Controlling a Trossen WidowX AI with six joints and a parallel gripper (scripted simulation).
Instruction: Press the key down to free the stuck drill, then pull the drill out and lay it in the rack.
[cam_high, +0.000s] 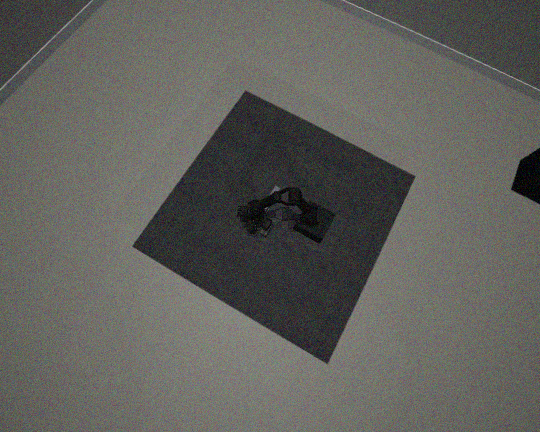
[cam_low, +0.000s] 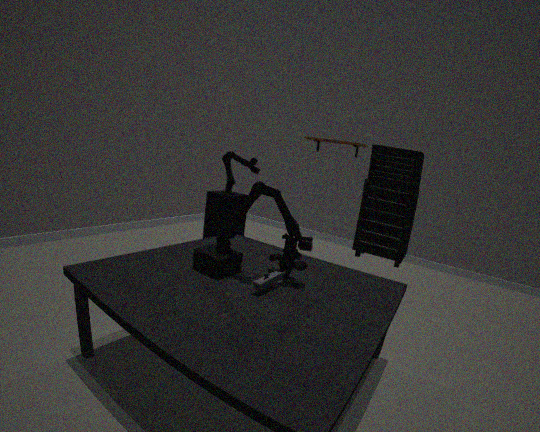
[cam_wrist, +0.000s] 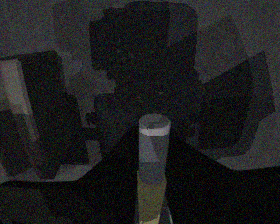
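The drill (cam_wrist: 151, 172), a slim upright cylinder with a grey upper part, a pale ring near its top and a yellow lower part, stands in the middle of the wrist view. My gripper (cam_wrist: 145, 131) (cam_low: 287, 274) is shut on the drill, with a dark finger on each side of it. The gripper is low over the table in the exterior view. The picture is very dark, and I cannot make out the key or what surrounds the drill's lower end. I cannot tell for sure which object is the rack.
A pale, long low object (cam_low: 267, 281) lies beside the gripper on the dark table (cam_low: 210, 320). A pale-topped block (cam_wrist: 15, 85) stands at the left in the wrist view, and dark shapes fill the upper middle and right. The arm's base box (cam_low: 215, 262) is behind.
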